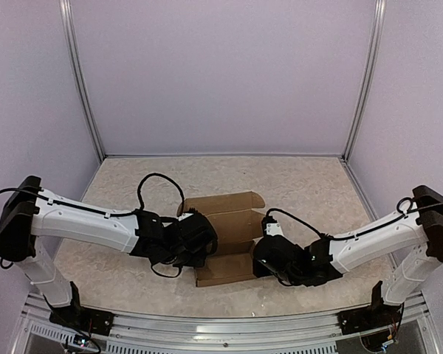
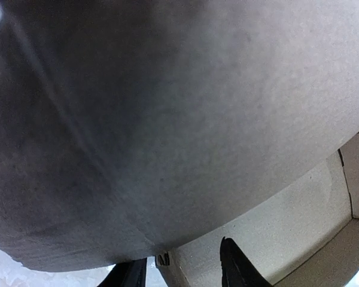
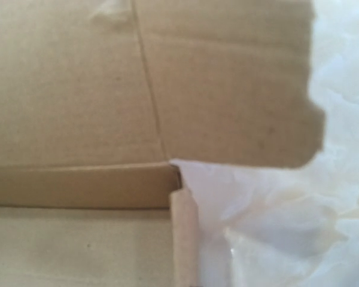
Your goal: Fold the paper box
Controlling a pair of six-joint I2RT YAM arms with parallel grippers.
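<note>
Sitting on the table (image 1: 317,192) between the two grippers, the brown paper box (image 1: 229,217) lies open with its flaps spread. The left gripper (image 2: 182,274) has its jaws partly apart, and a thin box wall stands in the gap without being squeezed, while a big flap hangs just above. The right gripper (image 1: 264,254) is shut tight at the box's other side, but what it pinches, if anything, cannot be seen.

We note pale lilac walls (image 1: 221,74) on three sides, with two grey metal posts (image 1: 84,88) at the back corners. Table (image 1: 310,184): beige, mottled, matte. Aluminium rail (image 1: 221,324) runs along its near edge. Light is even and soft.
</note>
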